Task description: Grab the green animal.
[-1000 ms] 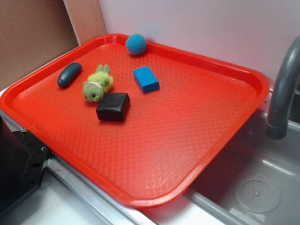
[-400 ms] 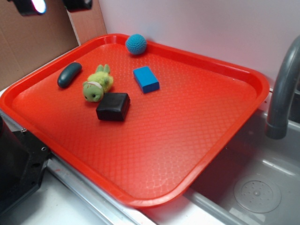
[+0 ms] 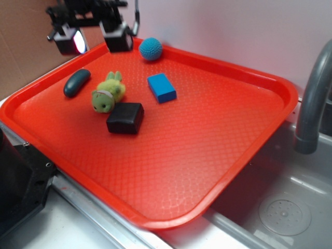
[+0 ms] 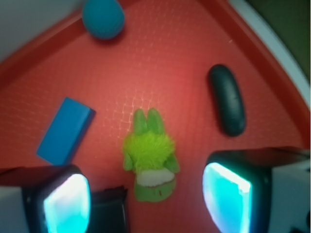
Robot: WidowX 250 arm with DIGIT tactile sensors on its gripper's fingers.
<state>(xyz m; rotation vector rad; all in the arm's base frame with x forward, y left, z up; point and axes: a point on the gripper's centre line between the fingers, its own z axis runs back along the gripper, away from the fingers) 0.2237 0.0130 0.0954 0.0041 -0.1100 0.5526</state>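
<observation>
The green animal [image 3: 108, 93] is a fuzzy yellow-green plush lying on the red tray [image 3: 207, 135], towards its far left. In the wrist view the green animal [image 4: 149, 155] lies between the two lit fingers, ears pointing away, well below them. My gripper [image 3: 93, 41] hangs open in the air above the tray's far left corner, up and behind the plush, touching nothing. Seen from the wrist, the gripper [image 4: 146, 201] has its jaws spread wide, one on each side of the plush.
A black block [image 3: 125, 118] touches the plush's near side. A dark teal oblong [image 3: 77, 83] lies to its left, a blue block [image 3: 161, 87] to its right, a blue crocheted ball [image 3: 150, 49] by the far rim. A grey faucet [image 3: 314, 98] and sink [image 3: 285, 207] are at right.
The gripper has come down into the exterior view from the top left and moved right, now hanging over the tray's far corner. Nothing on the tray has moved.
</observation>
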